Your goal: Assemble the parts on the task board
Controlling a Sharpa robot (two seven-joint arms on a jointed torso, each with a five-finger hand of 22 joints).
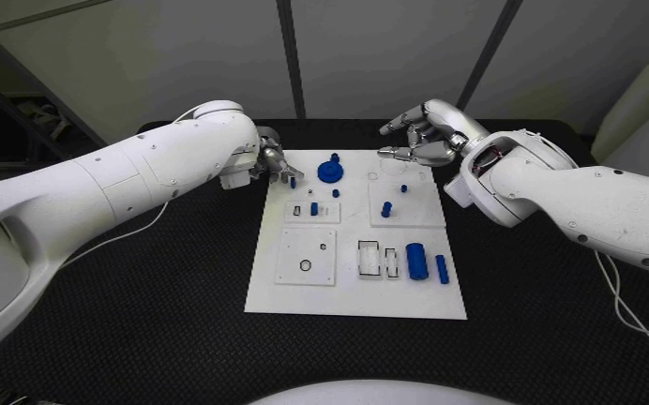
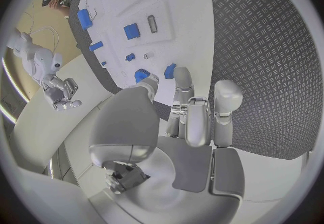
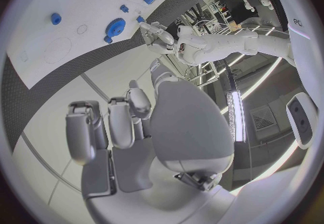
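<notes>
- Board (image 1: 354, 297): white plate in the middle of the head frame, on the black table (image 1: 122, 330).
- Left hand (image 1: 275, 163): at the board's upper left corner. Its fingertips (image 2: 177, 75) sit against a small blue peg (image 1: 294, 181); whether they grip it I cannot tell.
- Right hand (image 1: 422, 142): above the board's upper right corner, fingers curled loosely apart, nothing in it.
- Gear (image 1: 330, 172): blue, near the board's top edge, just right of the left hand.
- Pegs: one blue peg (image 1: 314, 208) stands in the upper left panel, another (image 1: 387, 208) in the upper right panel.
- Cylinder (image 1: 416, 261): large, blue, lying at the board's right side, with a thinner blue pin (image 1: 443, 269) just beside it.
</notes>
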